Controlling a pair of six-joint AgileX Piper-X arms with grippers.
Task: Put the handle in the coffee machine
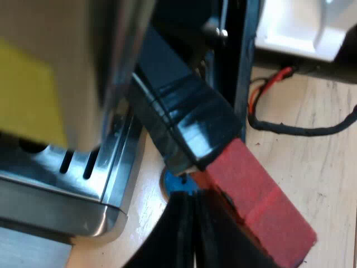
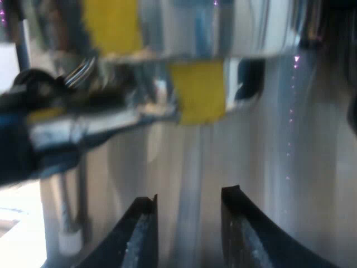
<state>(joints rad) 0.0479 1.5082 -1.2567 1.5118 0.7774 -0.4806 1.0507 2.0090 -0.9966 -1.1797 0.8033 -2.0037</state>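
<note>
Handle (image 1: 184,120) wants a steady sideways push imo; left gripper (image 1: 194,202) is pressed together at its red end, right gripper (image 2: 189,196) spread.

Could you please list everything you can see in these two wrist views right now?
espresso machine: one, silver with a yellow patch, next to the handle
handle: one, black ending in red, slanting beside the machine's slotted tray
table: one, pale wood, under the handle
white thing: one, white, past the handle, cannot identify
left tool: one, black, fingers together at the handle's red end
right tool: one, black, fingers apart, facing the machine's front
</note>
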